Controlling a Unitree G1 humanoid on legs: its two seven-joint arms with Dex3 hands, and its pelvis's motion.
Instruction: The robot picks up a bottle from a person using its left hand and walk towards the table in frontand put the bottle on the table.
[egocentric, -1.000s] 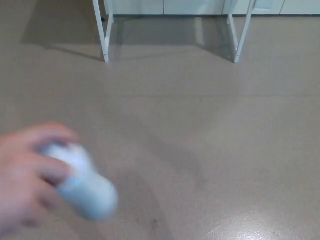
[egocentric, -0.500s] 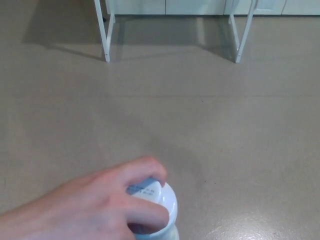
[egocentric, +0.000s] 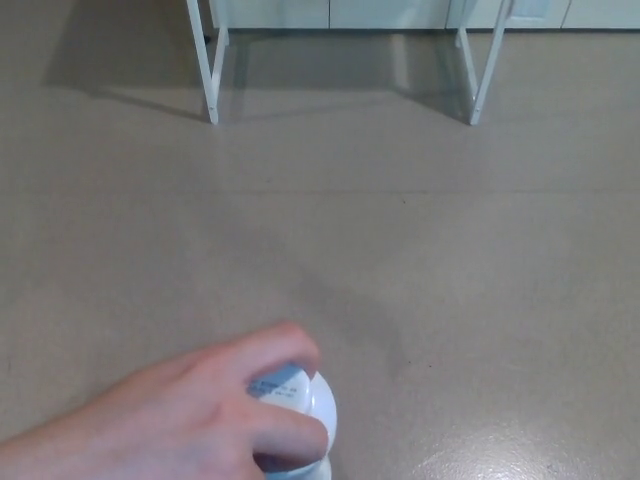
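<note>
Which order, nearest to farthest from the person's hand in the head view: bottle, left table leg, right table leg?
1. bottle, held in the person's hand, bottom left.
2. left table leg, top left.
3. right table leg, top right.

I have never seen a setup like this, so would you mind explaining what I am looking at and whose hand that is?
This single picture comes from a camera on a humanoid robot's head, looking down at the floor ahead of it. The robot's own black hands are not in view. The hand coming in from the lower left belongs to a person. It grips a white bottle with a bluish label, apparently offering it to the robot. Along the top edge are the white legs of a table. Its top is out of frame.
</note>
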